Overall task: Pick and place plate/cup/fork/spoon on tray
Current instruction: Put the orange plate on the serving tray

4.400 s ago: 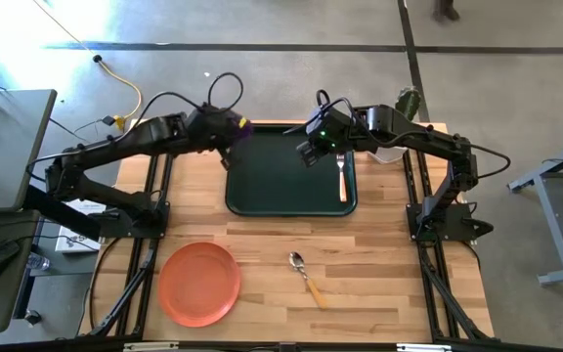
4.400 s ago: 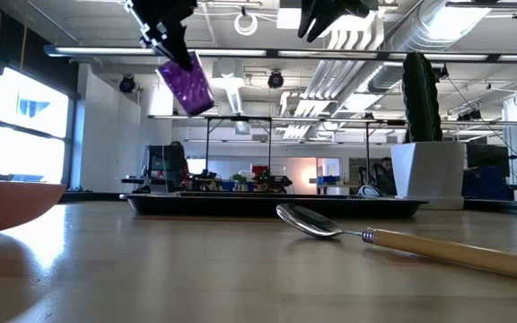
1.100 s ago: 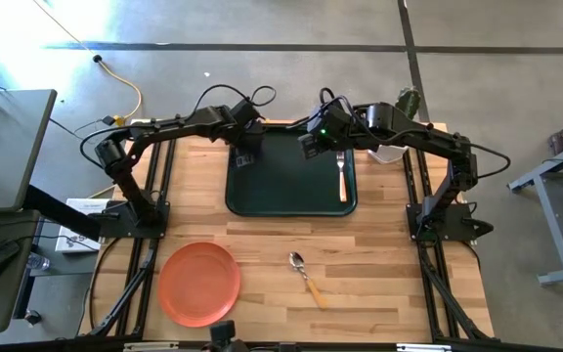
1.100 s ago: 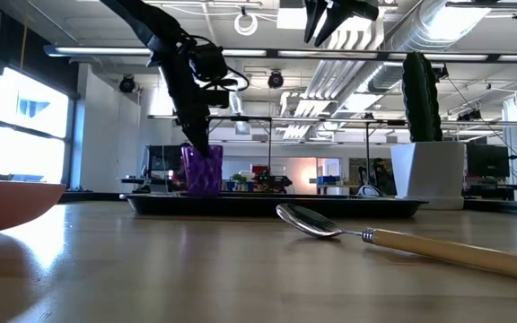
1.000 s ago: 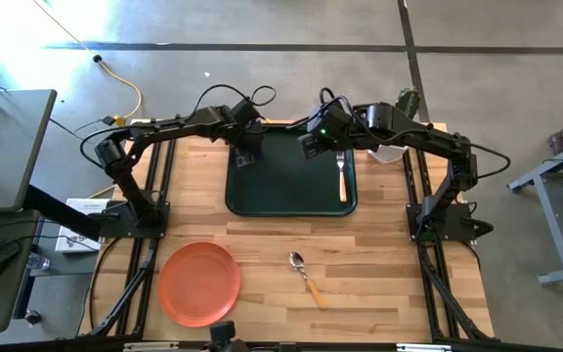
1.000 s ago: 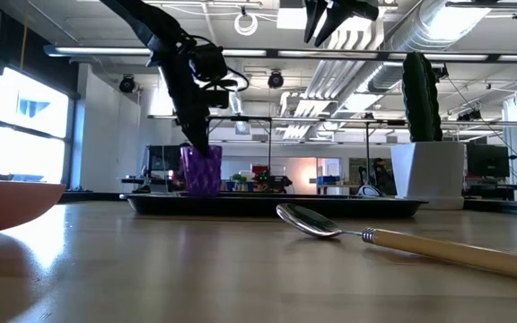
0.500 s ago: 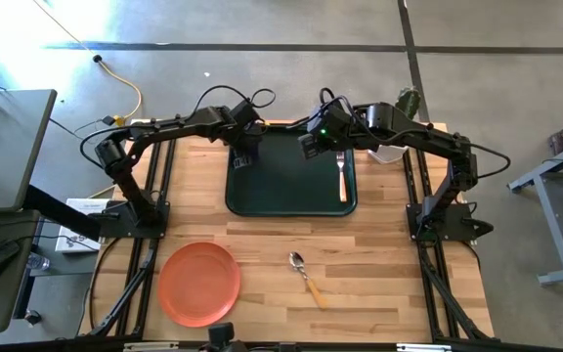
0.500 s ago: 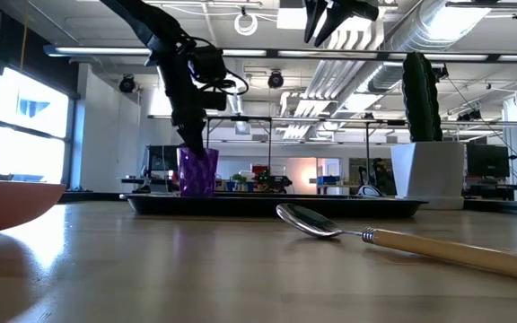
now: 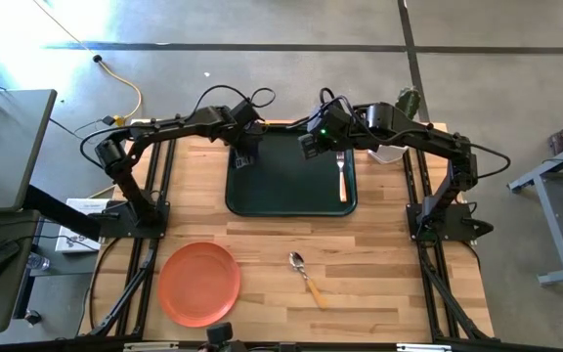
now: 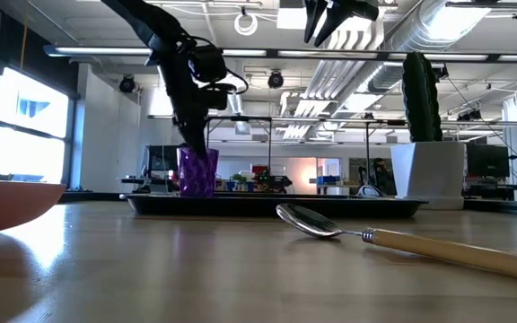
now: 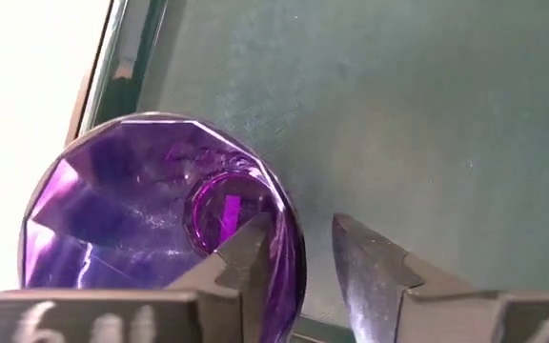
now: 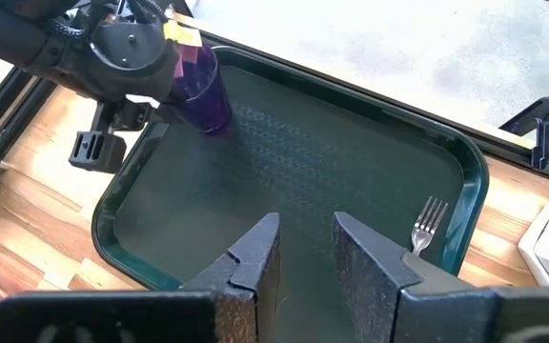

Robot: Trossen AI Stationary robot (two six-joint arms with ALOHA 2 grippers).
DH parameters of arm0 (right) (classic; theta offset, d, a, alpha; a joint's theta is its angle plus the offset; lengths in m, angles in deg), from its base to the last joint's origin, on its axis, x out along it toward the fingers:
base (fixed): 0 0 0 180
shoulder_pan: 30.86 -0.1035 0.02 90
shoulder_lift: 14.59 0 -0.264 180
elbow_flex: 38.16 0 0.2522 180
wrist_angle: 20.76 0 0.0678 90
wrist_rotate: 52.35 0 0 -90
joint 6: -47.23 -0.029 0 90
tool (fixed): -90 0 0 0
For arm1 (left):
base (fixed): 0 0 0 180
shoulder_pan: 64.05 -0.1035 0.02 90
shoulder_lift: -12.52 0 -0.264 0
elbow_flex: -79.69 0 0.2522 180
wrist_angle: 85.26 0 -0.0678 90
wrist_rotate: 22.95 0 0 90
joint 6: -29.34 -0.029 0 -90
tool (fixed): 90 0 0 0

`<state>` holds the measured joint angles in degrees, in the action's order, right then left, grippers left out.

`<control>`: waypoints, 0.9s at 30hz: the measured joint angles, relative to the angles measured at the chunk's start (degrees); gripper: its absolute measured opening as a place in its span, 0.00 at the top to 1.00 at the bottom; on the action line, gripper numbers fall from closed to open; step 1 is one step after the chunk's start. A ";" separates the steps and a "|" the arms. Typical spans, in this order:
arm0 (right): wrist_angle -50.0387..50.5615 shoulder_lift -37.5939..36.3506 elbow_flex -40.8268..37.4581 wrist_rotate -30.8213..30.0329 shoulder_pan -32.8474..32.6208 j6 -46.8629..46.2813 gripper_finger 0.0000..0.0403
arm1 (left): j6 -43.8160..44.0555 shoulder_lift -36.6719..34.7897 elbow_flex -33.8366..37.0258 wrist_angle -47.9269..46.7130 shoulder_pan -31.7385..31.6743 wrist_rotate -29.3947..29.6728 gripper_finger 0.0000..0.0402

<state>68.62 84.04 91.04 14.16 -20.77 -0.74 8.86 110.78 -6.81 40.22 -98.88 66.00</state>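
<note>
The purple cup (image 11: 151, 219) stands upright on its base in the far left corner of the green tray (image 9: 291, 191). My left gripper (image 11: 298, 267) comes down on it, open, one finger inside the cup and the other outside over the tray. My right gripper (image 12: 305, 257) hovers open and empty high above the tray's far middle. The fork (image 9: 341, 168) lies flat along the tray's right side. The orange plate (image 9: 199, 284) and the spoon (image 9: 306, 277) lie on the table near its front edge. My left gripper straddles the cup's wall (image 11: 289, 252) on the side toward the tray's middle, coming from above. A gap shows between the outer finger (image 11: 370, 267) and the wall. Whether the inner finger (image 11: 246, 252) touches the wall, I cannot tell.
A white pot with a cactus (image 10: 429, 170) stands just beyond the tray's far right corner. The tray's middle and near half are bare. Bare wood lies between the tray and the plate and spoon.
The cup has come down from the air onto the tray and stands straight now. My left gripper has come down with the cup.
</note>
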 joint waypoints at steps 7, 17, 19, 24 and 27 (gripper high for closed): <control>0.02 0.00 0.00 0.03 0.00 0.29 0.77 | 2.41 0.00 -5.32 -4.68 0.00 0.10 0.70; 0.02 0.00 0.00 3.07 -0.01 0.39 0.77 | 9.12 -0.04 -15.87 -18.36 -0.02 0.23 0.70; 0.02 0.00 0.00 4.16 -0.15 0.42 0.77 | 10.23 -0.05 -17.46 -22.35 -0.02 0.23 0.70; 0.02 0.00 0.00 5.49 -1.36 2.16 0.77 | 13.17 -1.27 -18.59 -31.76 0.07 0.14 0.71; 0.00 0.00 0.00 7.35 -2.40 3.64 0.77 | 13.78 -3.04 -18.59 -35.47 0.11 0.17 0.72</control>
<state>68.62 84.04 91.04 21.51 -23.17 2.90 22.65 107.74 -25.40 4.75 -98.77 66.17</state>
